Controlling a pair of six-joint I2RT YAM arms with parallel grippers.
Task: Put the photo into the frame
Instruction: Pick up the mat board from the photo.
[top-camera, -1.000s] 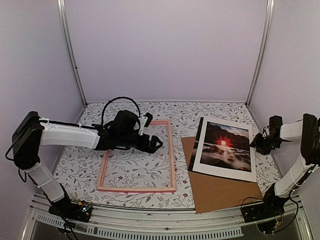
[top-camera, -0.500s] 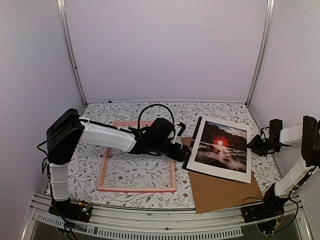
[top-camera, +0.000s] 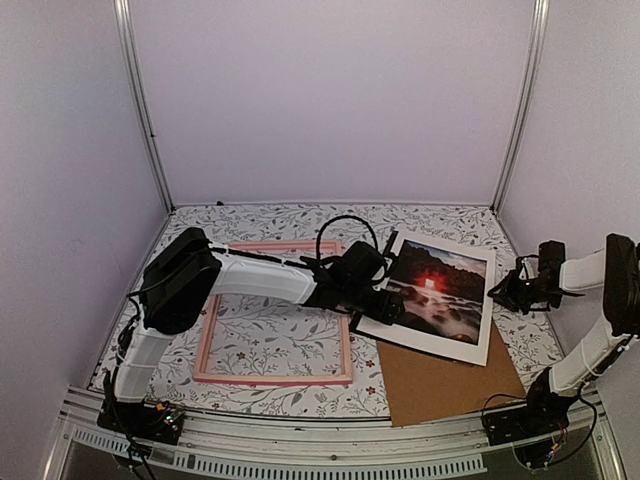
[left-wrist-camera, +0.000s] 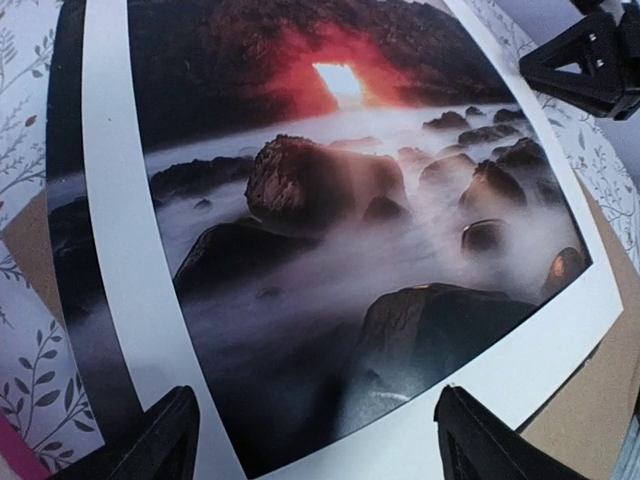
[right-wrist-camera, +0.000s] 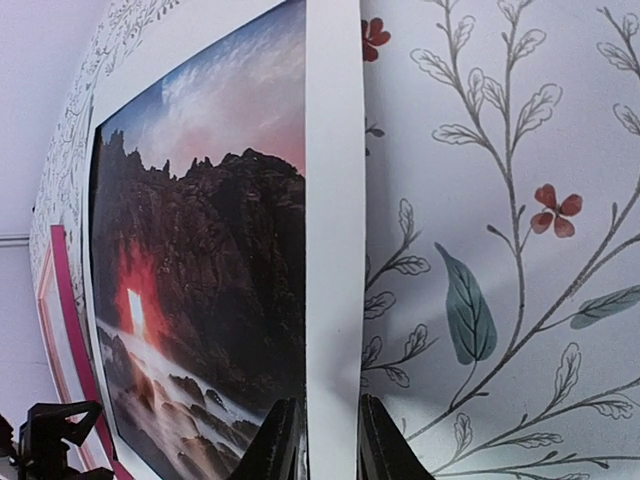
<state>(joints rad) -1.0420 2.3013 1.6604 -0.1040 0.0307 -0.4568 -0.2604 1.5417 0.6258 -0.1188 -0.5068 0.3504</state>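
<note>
The photo (top-camera: 432, 290), a dark rocky water scene with a red sun, lies under a white mat (top-camera: 478, 345), partly on a brown backing board (top-camera: 440, 385). The pink frame (top-camera: 275, 378) lies left of it on the table. My left gripper (top-camera: 390, 310) is open, its fingertips spread just above the mat's near-left corner; the left wrist view shows the photo (left-wrist-camera: 330, 210) and mat (left-wrist-camera: 115, 200) under my gripper (left-wrist-camera: 315, 400). My right gripper (top-camera: 497, 293) is closing on the mat's right edge; the right wrist view shows that gripper (right-wrist-camera: 328, 403) straddling the white strip (right-wrist-camera: 333, 200). Whether the print is between the fingers too is hidden.
The table has a floral cloth (top-camera: 270, 335). White walls and metal posts (top-camera: 140, 110) close in the back and sides. The frame's rail shows as a pink strip in the right wrist view (right-wrist-camera: 62, 300). The right gripper shows in the left wrist view (left-wrist-camera: 590, 70).
My left arm has swung right, from over the frame to the photo's near-left corner. The photo and mat have shifted slightly left and turned. The right gripper is closing on the mat.
</note>
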